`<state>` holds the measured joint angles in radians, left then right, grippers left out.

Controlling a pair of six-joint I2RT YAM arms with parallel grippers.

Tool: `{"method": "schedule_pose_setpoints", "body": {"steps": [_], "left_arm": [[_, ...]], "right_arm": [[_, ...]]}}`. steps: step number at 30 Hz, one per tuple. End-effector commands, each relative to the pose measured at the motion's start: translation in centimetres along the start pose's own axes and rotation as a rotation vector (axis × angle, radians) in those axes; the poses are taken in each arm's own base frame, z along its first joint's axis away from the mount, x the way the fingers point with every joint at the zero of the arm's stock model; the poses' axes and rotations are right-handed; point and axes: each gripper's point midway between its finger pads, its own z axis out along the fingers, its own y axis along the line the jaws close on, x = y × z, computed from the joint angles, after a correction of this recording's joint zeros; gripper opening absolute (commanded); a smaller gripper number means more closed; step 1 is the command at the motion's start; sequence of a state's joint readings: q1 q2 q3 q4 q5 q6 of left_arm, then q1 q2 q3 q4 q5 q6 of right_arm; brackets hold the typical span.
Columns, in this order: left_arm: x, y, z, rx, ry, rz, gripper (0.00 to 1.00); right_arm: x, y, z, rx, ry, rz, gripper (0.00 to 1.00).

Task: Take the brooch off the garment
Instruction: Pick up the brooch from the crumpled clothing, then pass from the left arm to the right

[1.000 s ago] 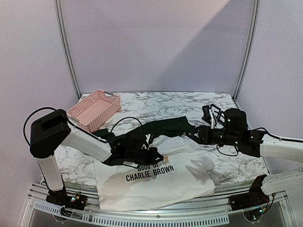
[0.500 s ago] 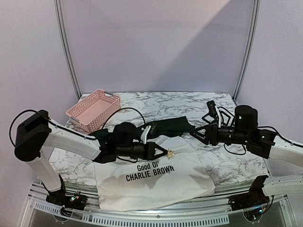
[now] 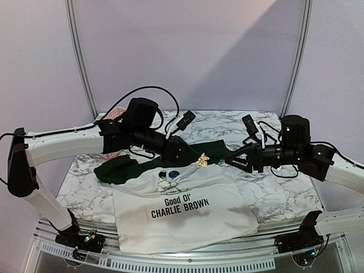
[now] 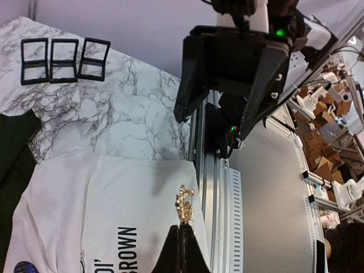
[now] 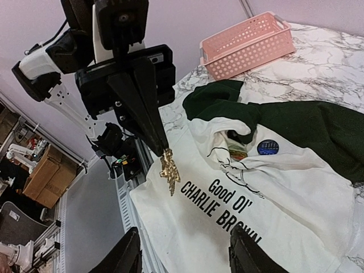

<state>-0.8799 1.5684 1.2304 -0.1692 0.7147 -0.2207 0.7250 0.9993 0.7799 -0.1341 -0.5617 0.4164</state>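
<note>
The brooch (image 3: pixel 202 161), a small gold piece, hangs in the air above the garment (image 3: pixel 182 216), with my left gripper (image 3: pixel 197 162) shut on its end. In the left wrist view the brooch (image 4: pixel 185 206) stands on my closed fingertips (image 4: pixel 183 228), clear of the white cloth (image 4: pixel 102 205). My right gripper (image 3: pixel 228 160) faces it from the right, open and holding nothing. The right wrist view has the brooch (image 5: pixel 169 169) at the tip of the left gripper (image 5: pixel 161 149), beyond my own spread right gripper (image 5: pixel 185 263). The garment (image 5: pixel 273 193) lies rumpled at the collar.
A pink basket (image 5: pixel 247 45) stands at the back left, mostly hidden behind the left arm in the top view. Three black frames (image 4: pixel 62 60) lie on the marble table (image 3: pixel 273 196). A round blue badge (image 5: pixel 267 147) sits near the shirt's collar. The table's metal front rail (image 4: pixel 219 187) runs close below.
My left gripper has risen from the shirt's chest with the brooch, which now hangs free of the cloth. The right gripper has opened wider and swung toward it.
</note>
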Motion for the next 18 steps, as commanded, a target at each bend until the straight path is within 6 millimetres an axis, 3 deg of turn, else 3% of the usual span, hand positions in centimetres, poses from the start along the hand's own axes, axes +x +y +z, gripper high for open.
{"method": "schedule_pose_setpoints", "body": {"steps": [1, 9, 18], "left_arm": [[4.7, -0.2, -0.1, 0.064, 0.186, 0.006, 0.00], [4.6, -2.2, -1.0, 0.103, 0.142, 0.037, 0.00], [4.6, -2.9, -0.8, 0.131, 0.151, 0.033, 0.00]], "right_arm": [[-0.5, 1.4, 0.9, -0.095, 0.051, 0.026, 0.52], [-1.1, 2.8, 2.6, -0.215, 0.128, 0.053, 0.51], [0.7, 2.6, 5.6, -0.239, 0.210, 0.068, 0.50]]}}
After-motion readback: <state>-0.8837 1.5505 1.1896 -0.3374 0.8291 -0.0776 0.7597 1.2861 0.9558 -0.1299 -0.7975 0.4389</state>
